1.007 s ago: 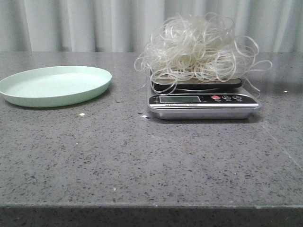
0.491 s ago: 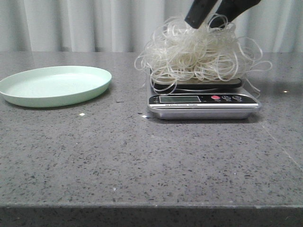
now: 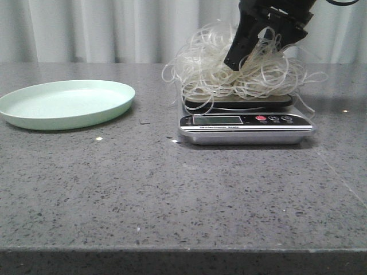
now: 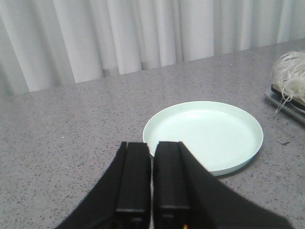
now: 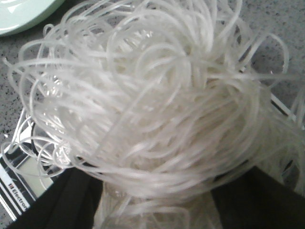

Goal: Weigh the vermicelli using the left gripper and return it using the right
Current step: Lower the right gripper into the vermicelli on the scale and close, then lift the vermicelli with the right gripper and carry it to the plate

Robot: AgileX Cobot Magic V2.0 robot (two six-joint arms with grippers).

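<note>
Grey speckled counter (image 3: 172, 195), pale pleated curtain (image 3: 114, 28) behind. Silver kitchen scale (image 3: 246, 123) sits on the counter, vermicelli (image 3: 212, 71) heaped on its platform, loops spilling over the edges. Pale green plate (image 3: 66, 103) lies well apart from the scale, on the robot's left side of it, holding nothing. Right end effector (image 3: 252, 48) is above the scale, angled down, sunk into the top of the vermicelli pile; fingers spread, one dark finger (image 5: 52, 202) on each side of the mass in the right wrist view, strands filling the gap between them. Left end effector (image 4: 152, 181) is off the scale, near the plate, fingers pressed almost together, gripping nothing.
</note>
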